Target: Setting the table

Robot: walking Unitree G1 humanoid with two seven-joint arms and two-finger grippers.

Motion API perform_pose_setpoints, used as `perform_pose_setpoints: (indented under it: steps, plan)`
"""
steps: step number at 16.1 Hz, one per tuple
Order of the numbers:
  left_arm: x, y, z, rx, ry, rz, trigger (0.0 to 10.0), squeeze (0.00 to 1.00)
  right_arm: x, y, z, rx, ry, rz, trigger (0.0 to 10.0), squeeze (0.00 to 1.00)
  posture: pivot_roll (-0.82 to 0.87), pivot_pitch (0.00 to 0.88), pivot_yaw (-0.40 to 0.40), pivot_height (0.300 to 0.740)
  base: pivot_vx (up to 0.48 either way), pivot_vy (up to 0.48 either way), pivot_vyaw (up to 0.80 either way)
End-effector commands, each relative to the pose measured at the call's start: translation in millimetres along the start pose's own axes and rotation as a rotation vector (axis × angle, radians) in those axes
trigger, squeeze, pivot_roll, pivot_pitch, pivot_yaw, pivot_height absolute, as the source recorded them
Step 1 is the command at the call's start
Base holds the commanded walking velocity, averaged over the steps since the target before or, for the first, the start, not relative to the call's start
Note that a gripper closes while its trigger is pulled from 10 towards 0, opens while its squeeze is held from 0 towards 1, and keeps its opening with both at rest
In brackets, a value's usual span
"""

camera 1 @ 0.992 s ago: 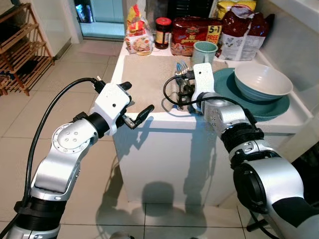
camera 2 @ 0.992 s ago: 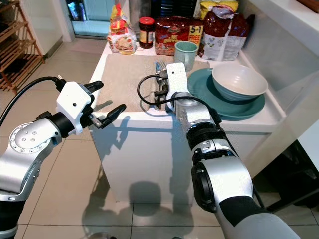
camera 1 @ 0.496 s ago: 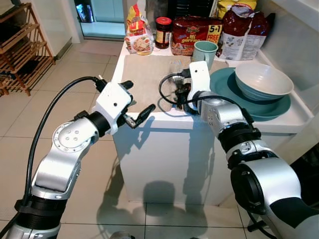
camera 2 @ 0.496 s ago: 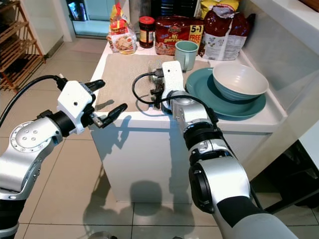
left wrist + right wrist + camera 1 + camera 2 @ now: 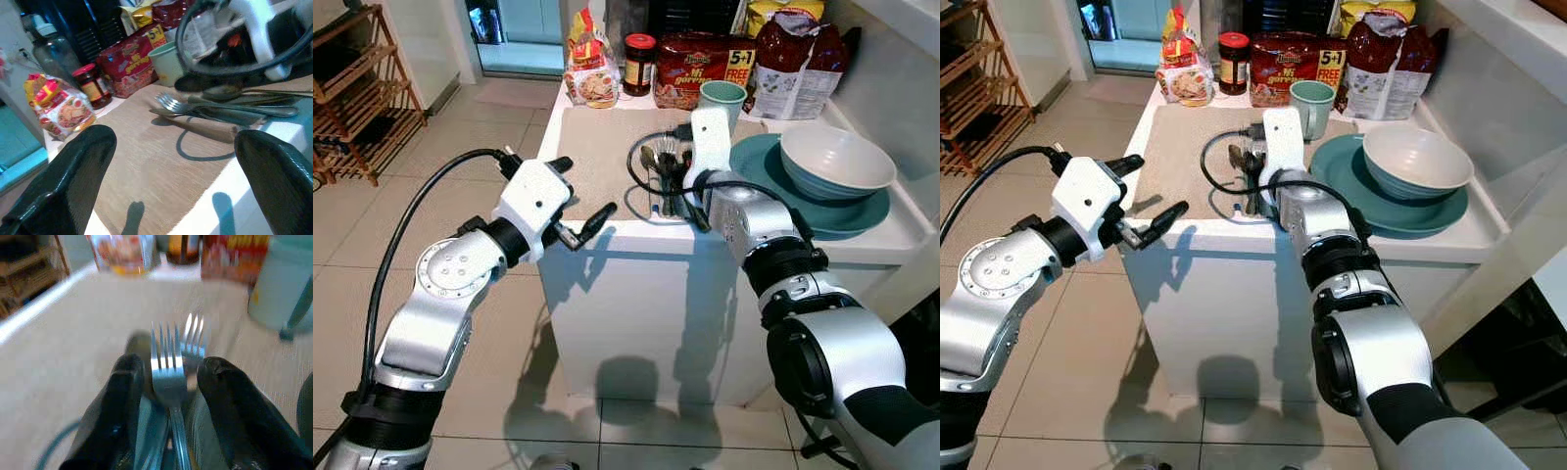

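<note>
- A fork sits between the right gripper's fingers, clamped, tines pointing ahead over the beige placemat.
- Beside that gripper, a teal plate carries a bowl.
- Left gripper hangs spread open off the counter's edge.

Red noodle multipack at counter back: yellow corner label reads "5+1 FREE".

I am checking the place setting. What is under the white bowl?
The white bowl sits on a teal plate. The plate's rim shows around it; the plate's middle is covered by the bowl, so nothing there can be seen.
</note>
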State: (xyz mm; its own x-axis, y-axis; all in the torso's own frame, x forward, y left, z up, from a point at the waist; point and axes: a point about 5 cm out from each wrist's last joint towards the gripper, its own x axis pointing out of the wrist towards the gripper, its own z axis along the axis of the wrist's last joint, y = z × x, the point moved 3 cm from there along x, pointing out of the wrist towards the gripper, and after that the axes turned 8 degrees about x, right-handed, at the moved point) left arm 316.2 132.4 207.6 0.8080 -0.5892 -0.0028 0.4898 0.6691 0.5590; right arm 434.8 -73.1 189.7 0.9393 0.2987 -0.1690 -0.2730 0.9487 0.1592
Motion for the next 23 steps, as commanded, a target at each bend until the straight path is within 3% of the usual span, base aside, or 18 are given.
perform_pose_setpoints:
  steps: [1, 2, 3, 4, 5, 9, 10, 13, 15, 18, 19, 20, 23]
  plan:
    - [-0.4, 14.4, 1.9, 0.047, 0.004, 0.059, 10.0, 0.0, -3.9, 15.1, 31.8, -0.041, -0.16, 0.081, 10.0, 1.0, 0.22, 0.0, -0.035, 0.74, 0.0, 0.0, 0.0]
    - [-2.1, 20.0, 2.5, 0.06, 0.008, 0.092, 10.0, 0.0, -7.5, 20.0, 37.5, -0.067, -0.205, 0.105, 10.0, 0.75, 0.23, 0.0, -0.031, 0.74, 0.0, 0.0, 0.0]
    - [-3.2, 24.8, 4.4, 0.058, 0.003, 0.112, 10.0, 0.0, -10.9, 23.5, 41.6, -0.074, -0.233, 0.125, 10.0, 0.0, 0.22, 0.0, -0.025, 0.74, 0.0, 0.0, 0.0]
    - [-6.3, 38.2, 4.4, 0.033, 0.0, 0.189, 10.0, 0.0, -20.2, 31.3, 46.2, -0.071, -0.287, 0.164, 10.0, 0.0, 0.2, 0.023, -0.007, 0.74, 0.0, 0.0, 0.0]
    - [-8.3, 41.4, 0.8, 0.022, 0.01, 0.216, 10.0, 0.0, -26.9, 36.2, 44.1, -0.102, -0.32, 0.179, 10.0, 0.0, 0.18, 0.029, 0.005, 0.74, 0.0, 0.0, 0.0]
    - [-7.0, 24.0, -3.8, -0.021, -0.015, 0.169, 10.0, 0.0, -45.4, 31.8, 6.7, -0.04, -0.226, 0.176, 10.0, 0.0, 0.12, 0.064, 0.0, 0.74, 0.0, 0.0, 0.0]
    - [-9.4, 13.2, -6.7, -0.021, -0.009, 0.153, 10.0, 0.0, -54.0, 27.7, -9.3, -0.022, -0.175, 0.2, 10.0, 1.0, 0.13, 0.065, -0.04, 0.74, 0.0, 0.0, 0.0]
    - [-22.8, -5.8, -12.7, -0.027, 0.044, 0.104, 10.0, 0.0, -59.4, 6.1, -24.3, -0.014, -0.062, 0.163, 10.0, 1.0, 0.15, 0.051, -0.073, 0.74, 0.0, 0.0, 0.0]
    - [-15.3, -23.0, -15.8, -0.087, 0.039, 0.076, 10.0, 0.0, -55.2, -8.1, -19.1, -0.001, -0.009, 0.14, 10.0, 1.0, 0.09, 0.099, -0.072, 0.74, 0.0, 0.0, 0.0]
    - [-8.6, -30.9, -8.9, -0.098, -0.009, 0.012, 10.0, 0.0, -42.2, -20.5, -9.8, -0.065, 0.067, 0.104, 10.0, 1.0, 0.06, 0.054, -0.061, 0.74, 0.0, 0.0, 0.0]
    - [-7.6, -30.4, -9.0, -0.077, -0.003, 0.002, 10.0, 0.0, -40.3, -22.2, -8.2, -0.067, 0.088, 0.097, 10.0, 0.84, 0.08, 0.026, -0.072, 0.74, 0.0, 0.0, 0.0]
    - [-5.8, -22.9, -6.0, -0.056, -0.004, 0.01, 10.0, 0.0, -34.0, -22.8, 0.0, -0.069, 0.135, 0.078, 10.0, 0.0, 0.11, 0.005, -0.087, 0.74, 0.0, 0.0, 0.0]
    - [-6.0, -8.8, -6.4, -0.012, 0.019, 0.089, 10.0, 0.0, -23.7, -15.1, 7.3, -0.057, 0.194, 0.099, 10.0, 0.0, 0.16, 0.019, -0.14, 0.74, 0.0, 0.0, 0.0]
